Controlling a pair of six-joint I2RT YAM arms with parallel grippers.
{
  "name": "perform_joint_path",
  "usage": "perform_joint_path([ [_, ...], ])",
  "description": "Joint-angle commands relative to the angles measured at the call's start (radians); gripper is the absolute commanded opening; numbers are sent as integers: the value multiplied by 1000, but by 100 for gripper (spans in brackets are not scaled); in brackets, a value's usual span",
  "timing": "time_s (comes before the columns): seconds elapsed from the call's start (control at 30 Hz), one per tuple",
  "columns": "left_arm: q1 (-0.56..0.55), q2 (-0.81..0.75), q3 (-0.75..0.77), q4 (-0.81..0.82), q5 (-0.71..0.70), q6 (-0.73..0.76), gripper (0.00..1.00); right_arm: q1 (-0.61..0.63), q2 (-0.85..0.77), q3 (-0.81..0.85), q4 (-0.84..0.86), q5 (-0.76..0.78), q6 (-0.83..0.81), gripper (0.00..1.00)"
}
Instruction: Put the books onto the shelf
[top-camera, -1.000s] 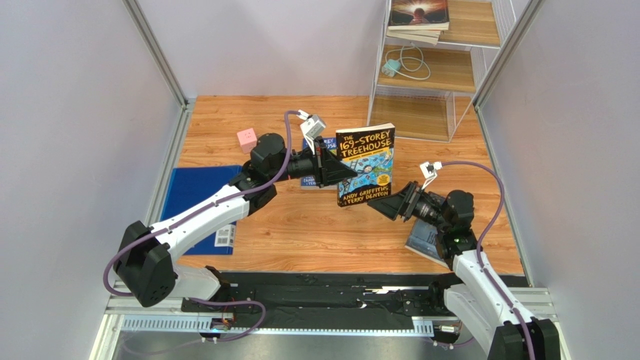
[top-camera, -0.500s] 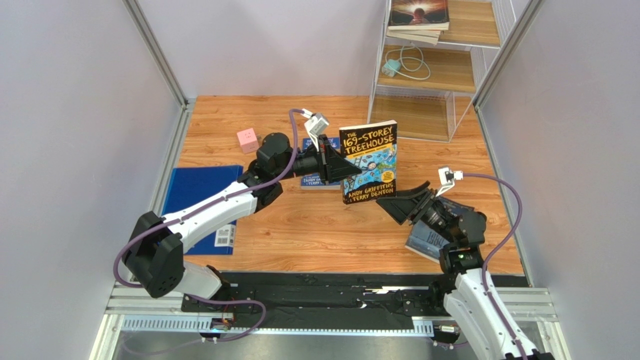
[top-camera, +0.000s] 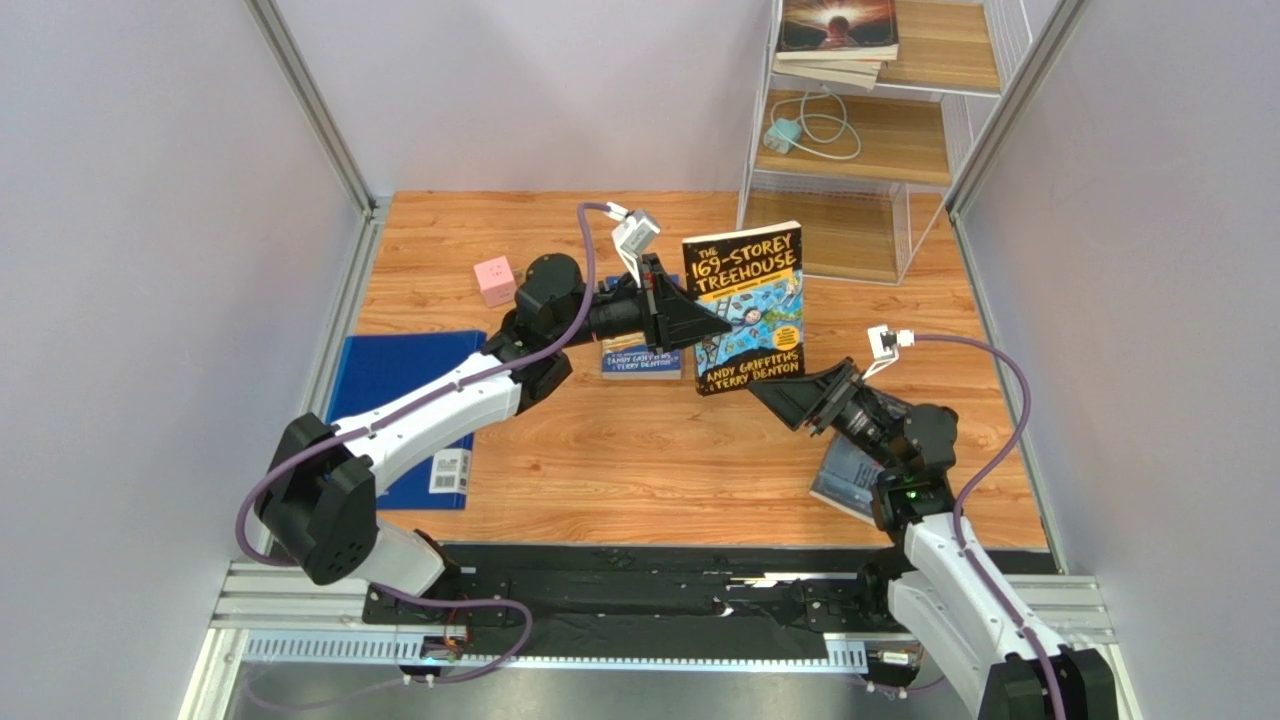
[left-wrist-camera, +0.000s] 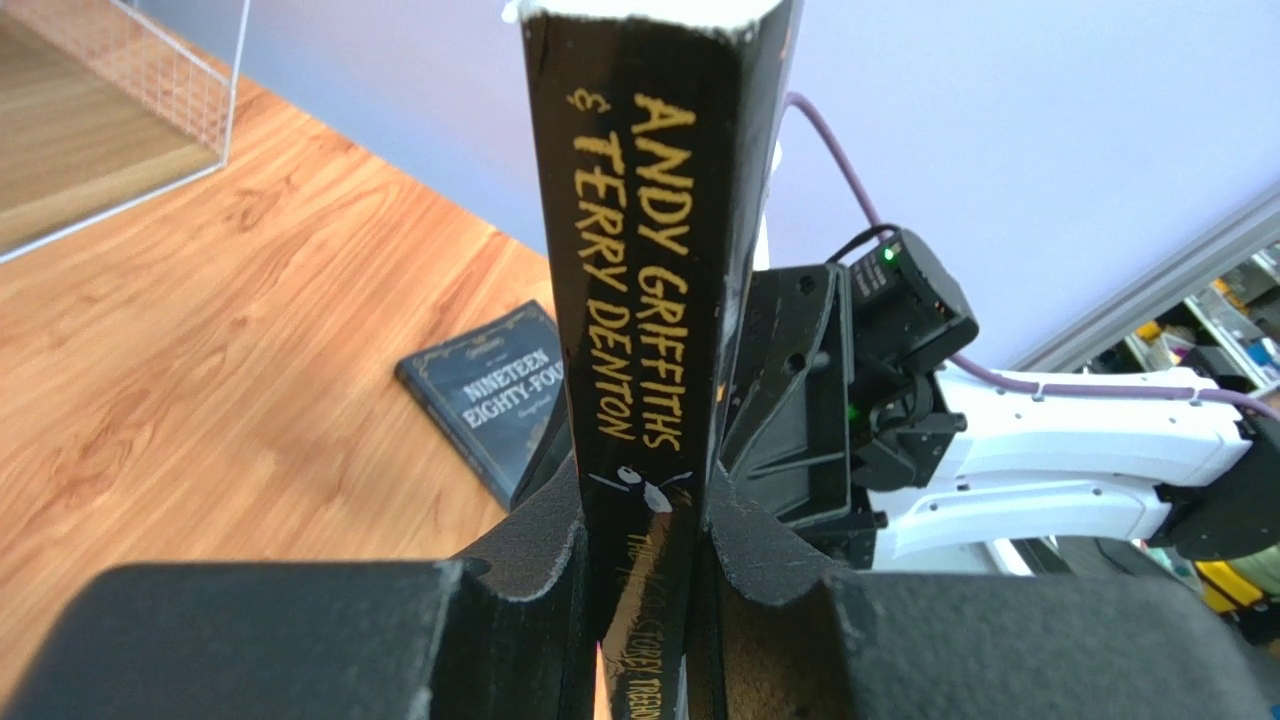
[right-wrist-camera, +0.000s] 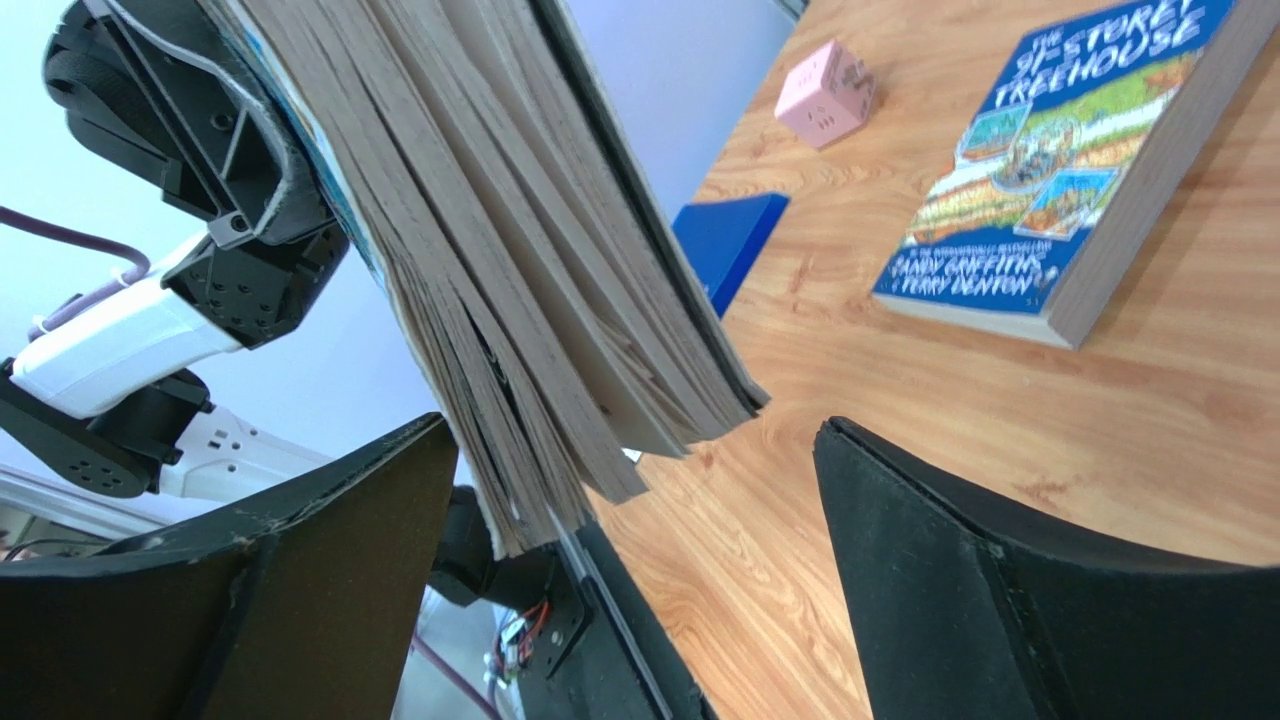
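My left gripper (top-camera: 703, 318) is shut on the spine of an upright "169-Storey Treehouse" book (top-camera: 745, 306), held above the table's middle. In the left wrist view its black spine (left-wrist-camera: 646, 300) runs up from between the fingers of the left gripper (left-wrist-camera: 649, 525). My right gripper (top-camera: 792, 402) stands open just under the book's lower right corner; the fanned page edges (right-wrist-camera: 511, 255) hang between the wide jaws of the right gripper (right-wrist-camera: 631, 435). A blue Treehouse book (top-camera: 642, 359) lies flat behind. "Nineteen Eighty-Four" (top-camera: 846, 477) lies under the right arm. The white wire shelf (top-camera: 908, 188) stands at the back right.
A stack of books (top-camera: 834, 38) lies on the shelf's top board and a white cable with a plug (top-camera: 812, 126) on the middle one. A pink cube (top-camera: 493, 279) sits at the back left. A blue flat folder (top-camera: 394, 402) lies along the left edge.
The left arm has carried the upright book farther back and to the right, toward the shelf. The right gripper has followed under it, still open.
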Motion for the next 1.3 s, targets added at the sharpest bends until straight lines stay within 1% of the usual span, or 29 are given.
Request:
perform_joint_path([
  [0.0, 6, 32, 74, 152, 35, -49, 0, 12, 36, 52, 157, 56, 19, 95],
  [0.23, 8, 78, 80, 197, 45, -75, 0, 20, 89, 48, 309, 71, 58, 93],
  [0.3, 8, 81, 80, 197, 42, -69, 0, 21, 101, 55, 318, 68, 62, 93],
  [0.4, 8, 89, 86, 201, 32, -70, 0, 23, 129, 67, 338, 50, 76, 88],
  [0.43, 8, 92, 91, 201, 33, -72, 0, 23, 136, 70, 364, 44, 81, 78],
  [0.5, 8, 104, 103, 204, 32, -78, 0, 21, 164, 75, 389, 24, 101, 72],
  [0.53, 6, 111, 104, 212, 30, -81, 0, 23, 176, 76, 402, 18, 105, 62],
  [0.57, 8, 112, 107, 216, 26, -87, 0, 23, 190, 84, 410, 12, 113, 58],
  [0.6, 8, 121, 115, 220, 21, -89, 0, 23, 198, 87, 415, -4, 119, 50],
  [0.67, 8, 138, 132, 217, 18, -89, 0, 21, 207, 96, 421, -11, 130, 40],
  [0.7, 8, 141, 146, 209, 12, -89, 0, 23, 211, 101, 424, -18, 133, 30],
  [0.77, 8, 143, 158, 201, -17, -90, 0, 23, 212, 113, 406, -22, 133, 21],
  [0.8, 12, 138, 170, 162, -30, -83, 0, 24, 207, 133, 368, -30, 122, 14],
  [0.83, 14, 134, 178, 128, -62, -72, 12, 23, 199, 143, 343, -30, 113, 10],
  [0.87, 15, 114, 187, 88, -79, -36, 19, 24, 193, 156, 315, -30, 102, 7],
  [0.9, 18, 103, 204, -20, -100, -11, 32, 23, 186, 192, 232, -27, 72, 0],
  [0.93, 18, 88, 210, -79, -160, 20, 37, 24, 161, 211, 187, -24, 56, 0],
  [0.97, 17, 57, 215, -133, -192, 82, 43, 24, 149, 234, 145, -16, 45, 0],
  [1.0, 18, 40, 206, -223, -227, 109, 56, 23, 135, 255, 51, 5, 29, 0],
  [1.03, 18, 22, 195, -254, -294, 133, 60, 23, 118, 313, 3, 14, 1, 0],
  [1.07, 17, -18, 180, -285, -336, 172, 67, 24, 115, 343, -39, 18, -16, 0],
  [1.1, 18, -39, 142, -335, -379, 184, 78, 24, 115, 375, -130, 27, -31, 0],
  [1.13, 20, -62, 115, -345, -448, 192, 82, 23, 118, 456, -177, 28, -60, 0],
  [1.17, 18, -108, 85, -356, -477, 203, 87, 23, 132, 493, -218, 30, -74, 0],
  [1.2, 20, -128, 19, -354, -502, 200, 99, 23, 141, 542, -311, 38, -86, 0],
  [1.23, 18, -150, -18, -354, -528, 203, 100, 21, 156, 583, -355, 42, -103, 0],
  [1.27, 17, -187, -56, -344, -537, 198, 99, 23, 182, 669, -389, 45, -125, 0],
])
